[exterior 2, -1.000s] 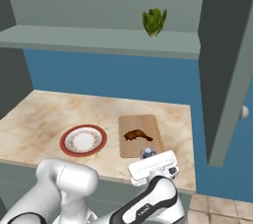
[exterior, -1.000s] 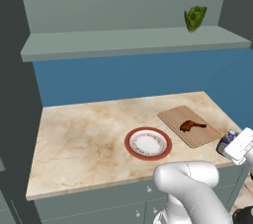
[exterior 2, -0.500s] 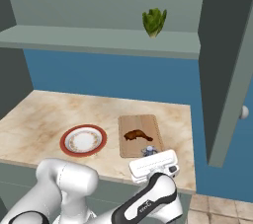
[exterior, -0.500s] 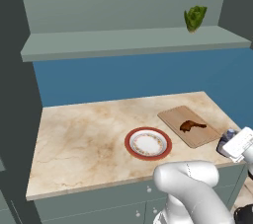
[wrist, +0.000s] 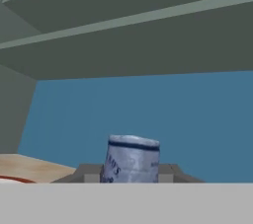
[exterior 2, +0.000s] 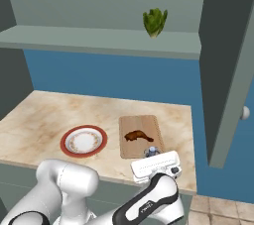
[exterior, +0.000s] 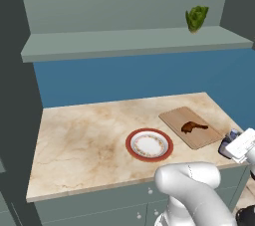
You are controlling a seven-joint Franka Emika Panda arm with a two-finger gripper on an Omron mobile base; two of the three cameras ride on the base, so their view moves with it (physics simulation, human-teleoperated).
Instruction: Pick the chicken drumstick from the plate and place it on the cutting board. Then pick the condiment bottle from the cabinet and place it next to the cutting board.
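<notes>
The chicken drumstick lies on the cutting board. Left of the board sits the plate, with nothing on it. My gripper hovers low at the counter's front right corner, just beside the board. It is shut on the condiment bottle. In the hand view the bottle's pale cap stands between the two fingertips. The cabinet shelf runs above the counter.
A green leafy vegetable stands on the shelf's right end. An open cabinet door hangs at the right. The marble counter has bare room left of the plate. A blue wall lies ahead of the hand.
Almost nothing has moved; the hand with the bottle has stayed by the board's right front corner.
</notes>
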